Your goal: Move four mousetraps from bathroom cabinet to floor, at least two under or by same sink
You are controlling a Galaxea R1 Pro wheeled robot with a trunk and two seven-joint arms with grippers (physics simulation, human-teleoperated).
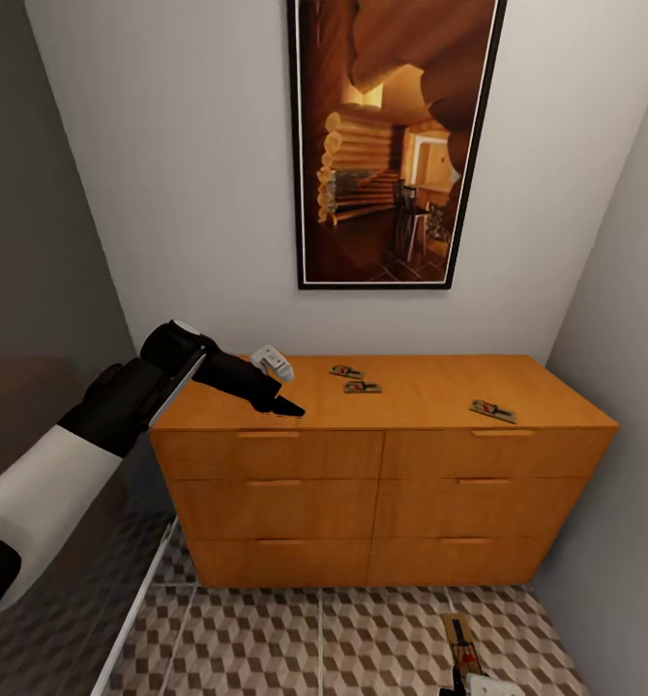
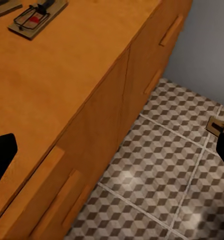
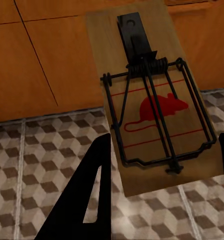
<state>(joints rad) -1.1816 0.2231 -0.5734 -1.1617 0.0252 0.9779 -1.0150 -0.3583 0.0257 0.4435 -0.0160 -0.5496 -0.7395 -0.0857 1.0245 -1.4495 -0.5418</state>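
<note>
No brand text, just a red mouse print on the mousetrap (image 3: 152, 95) pinched in my right claw (image 3: 162, 165).

My left claw (image 1: 290, 408), can't tell if spread, hovers over the cabinet (image 1: 411, 483) front edge; three traps (image 1: 362, 387) lie beyond it.

Head cam: high, facing the back wall, looking down on the cabinet (image 1: 392, 454) top and fronts, floor (image 1: 266, 638) at the bottom edge. Left wrist cam: close above the cabinet's (image 2: 51, 100) front-left corner, looking along its top and down its fronts onto the tiles (image 2: 157, 170). Right wrist cam: low and very close, facing the cabinet fronts (image 3: 41, 55) over the floor (image 3: 26, 170). All three share the drawer fronts and tiles.
</note>
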